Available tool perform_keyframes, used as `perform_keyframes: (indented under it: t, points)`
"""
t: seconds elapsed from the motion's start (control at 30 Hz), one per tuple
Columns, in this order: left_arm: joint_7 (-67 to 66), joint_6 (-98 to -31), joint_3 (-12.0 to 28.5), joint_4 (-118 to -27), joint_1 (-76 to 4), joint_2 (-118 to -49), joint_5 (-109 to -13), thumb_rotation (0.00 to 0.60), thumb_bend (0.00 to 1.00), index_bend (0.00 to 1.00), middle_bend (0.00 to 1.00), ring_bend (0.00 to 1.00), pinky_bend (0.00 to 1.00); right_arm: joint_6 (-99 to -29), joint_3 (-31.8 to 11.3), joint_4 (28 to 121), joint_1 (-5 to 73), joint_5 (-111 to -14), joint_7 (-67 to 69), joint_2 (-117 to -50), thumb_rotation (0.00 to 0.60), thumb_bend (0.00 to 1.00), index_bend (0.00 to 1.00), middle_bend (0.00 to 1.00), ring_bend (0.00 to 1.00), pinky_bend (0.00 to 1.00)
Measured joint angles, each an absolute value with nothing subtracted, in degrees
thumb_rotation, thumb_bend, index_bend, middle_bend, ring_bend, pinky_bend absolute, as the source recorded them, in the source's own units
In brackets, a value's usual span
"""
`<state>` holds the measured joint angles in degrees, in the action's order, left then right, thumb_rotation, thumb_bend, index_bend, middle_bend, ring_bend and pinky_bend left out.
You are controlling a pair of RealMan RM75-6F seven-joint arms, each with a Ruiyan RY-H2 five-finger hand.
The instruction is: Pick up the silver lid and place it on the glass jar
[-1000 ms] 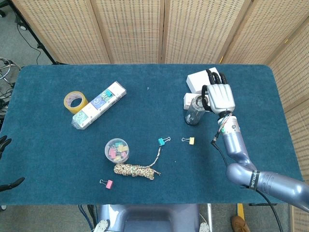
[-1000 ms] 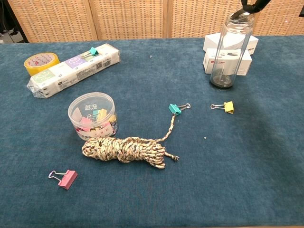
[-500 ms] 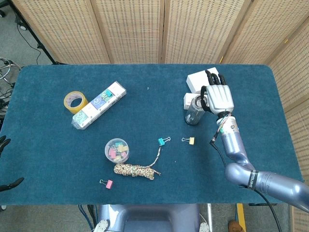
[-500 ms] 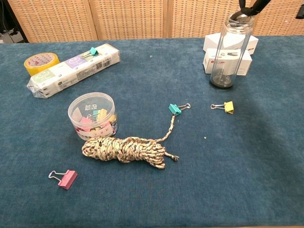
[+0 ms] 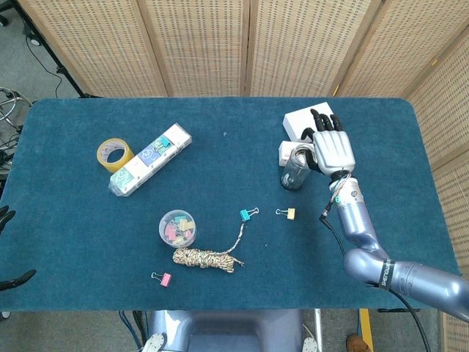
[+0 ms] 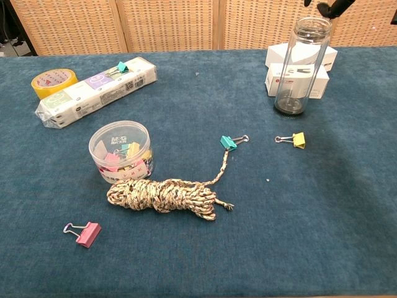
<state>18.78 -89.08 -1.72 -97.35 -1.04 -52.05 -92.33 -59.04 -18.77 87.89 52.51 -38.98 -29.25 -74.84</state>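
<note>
The tall clear glass jar (image 5: pixel 294 170) (image 6: pixel 298 68) stands upright at the right of the blue table, in front of two white boxes. A silver lid (image 6: pixel 313 25) seems to lie in its mouth, though the view is too small to be sure. My right hand (image 5: pixel 334 149) hovers just right of the jar top with its fingers spread and nothing in them. In the chest view only its dark fingertips (image 6: pixel 329 6) show, clear of the rim. Dark fingers of my left hand (image 5: pixel 6 218) show spread at the left edge, off the table.
Two white boxes (image 5: pixel 308 121) stand right behind the jar. A yellow clip (image 6: pixel 299 139) and a teal clip (image 6: pixel 228 142) lie in front of it. A rope coil (image 6: pixel 164 195), clip tub (image 6: pixel 121 149), pink clip (image 6: pixel 87 233), tissue pack (image 6: pixel 93 90) and tape roll (image 6: pixel 54 81) sit to the left.
My right hand's fingers were at the jar mouth with the silver lid; they have now lifted up and off the rim. The jar has not moved.
</note>
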Motion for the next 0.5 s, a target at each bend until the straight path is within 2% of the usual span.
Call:
perform_keyframes:
  t: [0.3,0.43,0.47,0.5]
  points:
    - [19.48,-89.25,-1.76,-97.2,-1.01,-51.88,-92.47,0.6,0.0,0.0,0.0,0.0,0.0,-61.8,-18.89,92.84,50.98,-42.13,-28.7,-71.36,0.6,0.62,0.33,0.0,0.0,0.0]
    - [19.63,-89.46,-1.83,-97.0,-0.88,-51.78,-92.54,0.6,0.0,0.0,0.0,0.0,0.0,-63.97,-18.19,96.71,48.25,-45.67,-27.41,-67.79,0.6,0.6,0.24,0.0,0.0,0.0]
    - [19.54,-89.41,-1.84,-96.99,-0.88,-51.77,-92.51,0.6,0.0,0.0,0.0,0.0,0.0,-64.44,-17.88,97.4,47.47,-46.67,-26.95,-67.0,0.6,0.57,0.21,0.0,0.0,0.0]
    - [19.4,-89.36,-1.85,-96.98,-0.88,-51.76,-92.48,0.6,0.0,0.0,0.0,0.0,0.0,-64.9,-17.54,98.01,46.68,-47.72,-26.47,-66.23,0.6,0.47,0.15,0.0,0.0,0.0]
